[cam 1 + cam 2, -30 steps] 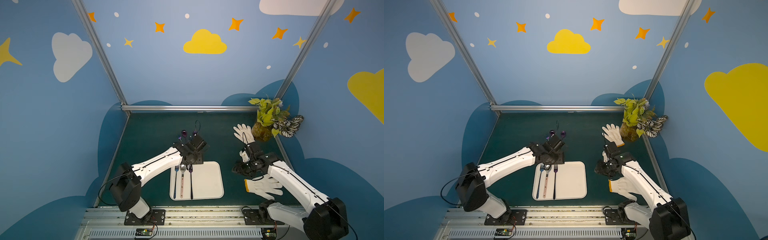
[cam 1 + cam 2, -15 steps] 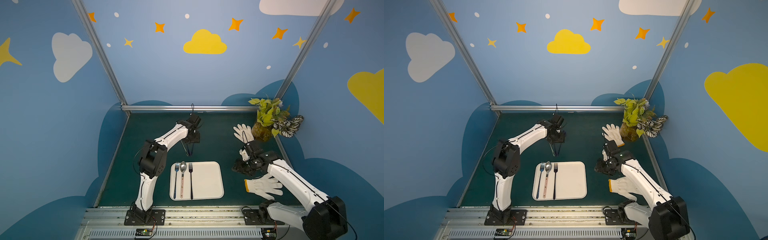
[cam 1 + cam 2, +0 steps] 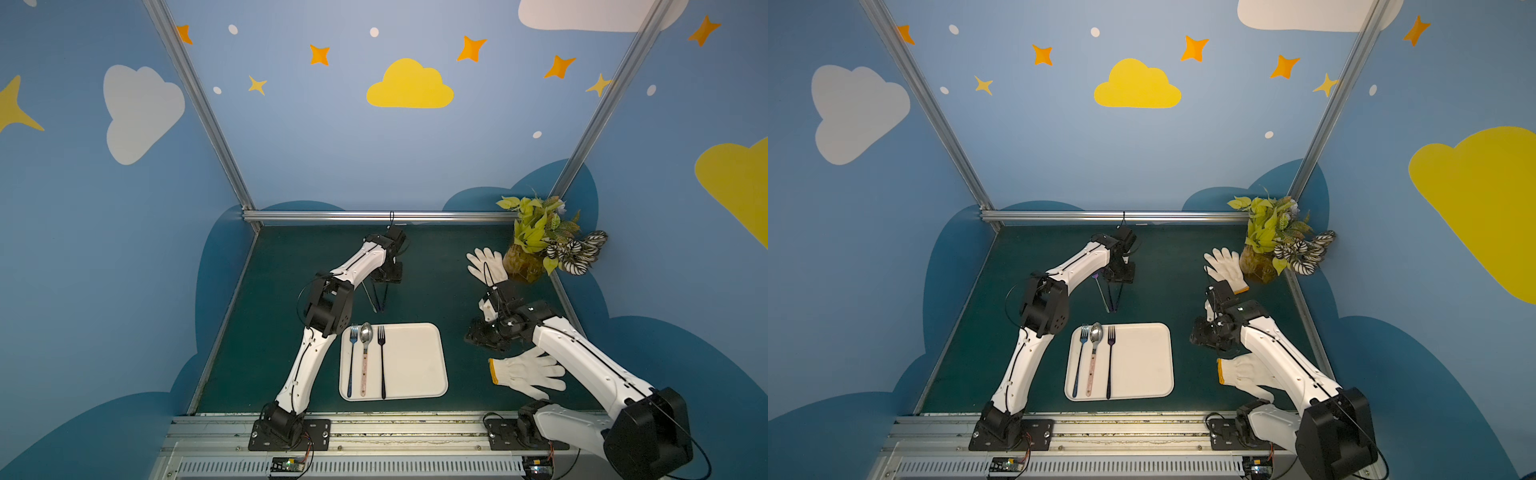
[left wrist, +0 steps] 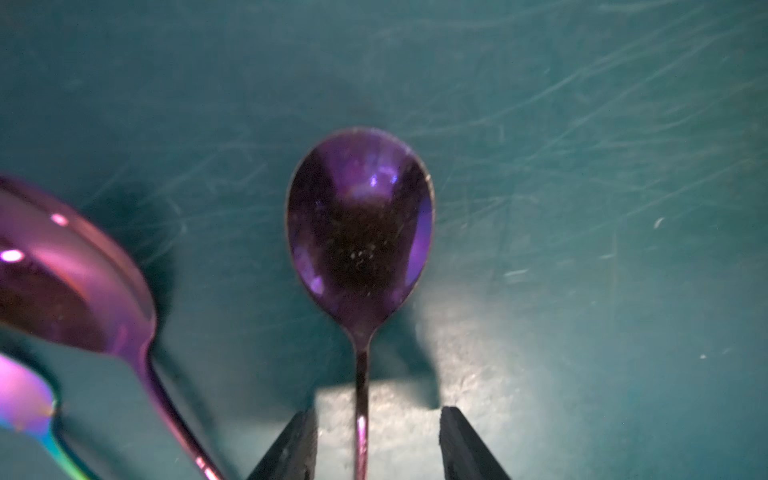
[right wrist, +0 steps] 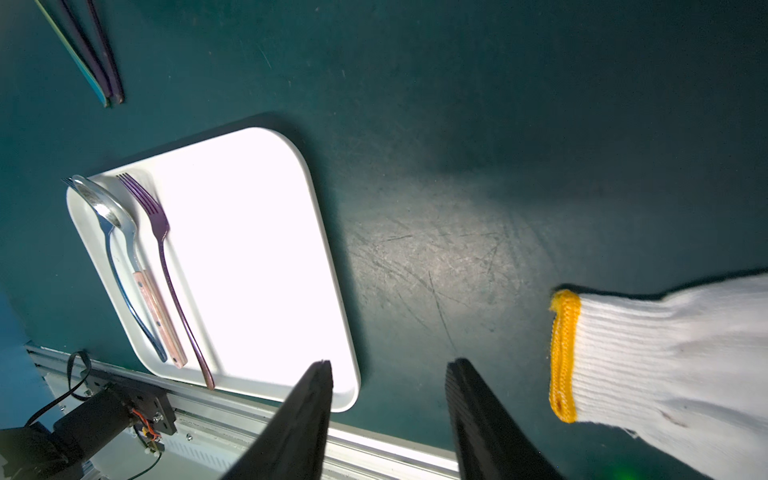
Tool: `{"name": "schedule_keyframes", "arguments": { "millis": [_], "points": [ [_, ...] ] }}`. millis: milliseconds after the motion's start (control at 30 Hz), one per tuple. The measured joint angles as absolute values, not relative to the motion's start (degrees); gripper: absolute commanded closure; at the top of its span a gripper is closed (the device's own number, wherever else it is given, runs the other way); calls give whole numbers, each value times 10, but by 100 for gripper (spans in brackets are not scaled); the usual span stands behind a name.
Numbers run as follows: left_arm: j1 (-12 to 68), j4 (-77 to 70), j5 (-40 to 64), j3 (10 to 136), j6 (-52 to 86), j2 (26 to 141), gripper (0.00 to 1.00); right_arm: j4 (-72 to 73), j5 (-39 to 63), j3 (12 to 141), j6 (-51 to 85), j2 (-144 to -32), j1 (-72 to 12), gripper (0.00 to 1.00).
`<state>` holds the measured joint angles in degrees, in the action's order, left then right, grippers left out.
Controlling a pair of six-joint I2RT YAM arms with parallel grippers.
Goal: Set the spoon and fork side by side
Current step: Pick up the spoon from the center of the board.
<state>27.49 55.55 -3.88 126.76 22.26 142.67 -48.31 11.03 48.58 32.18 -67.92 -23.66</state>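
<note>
Jaws of left gripper [image 4: 378, 411] stand parted astride spoon [image 4: 359, 220] handle, gaps either side, mid-frame in both top views. Right gripper [image 5: 388, 365] spread, holding nothing. Fork [image 3: 381, 357] on tray [image 3: 415, 365], lower centre.

far glove [image 3: 484, 264] by plant [image 3: 536, 232] | near glove [image 3: 528, 374] R of tray [image 3: 415, 361]

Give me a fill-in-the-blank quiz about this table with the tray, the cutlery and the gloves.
1. On the white rectangular tray, the silver spoon with a pinkish handle lies ____ the blue fork and the purple fork.
2. The shiny purple spoon has its ____ between the left gripper's open jaws.
3. The white knitted glove near the right gripper has a ____ cuff.
Missing words: between, handle, yellow.
</note>
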Motion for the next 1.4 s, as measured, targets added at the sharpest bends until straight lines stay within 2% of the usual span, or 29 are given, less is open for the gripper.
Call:
{"name": "schedule_keyframes", "arguments": {
  "millis": [200,533,1133,1267,1400],
  "points": [
    [274,569,-41,1266,219,1427,63,-483,109,486,322,-684,-233,50],
    [269,570,-44,1259,208,1426,97,-483,110,486,323,-689,-230,50],
    [276,567,6,1287,256,1395,97,-483,110,480,328,-659,-229,50],
    [281,542,17,1233,287,1336,97,-483,110,477,327,-655,-228,50],
    [297,500,16,1106,326,1235,97,-483,110,475,327,-647,-226,50]
  ]
}}
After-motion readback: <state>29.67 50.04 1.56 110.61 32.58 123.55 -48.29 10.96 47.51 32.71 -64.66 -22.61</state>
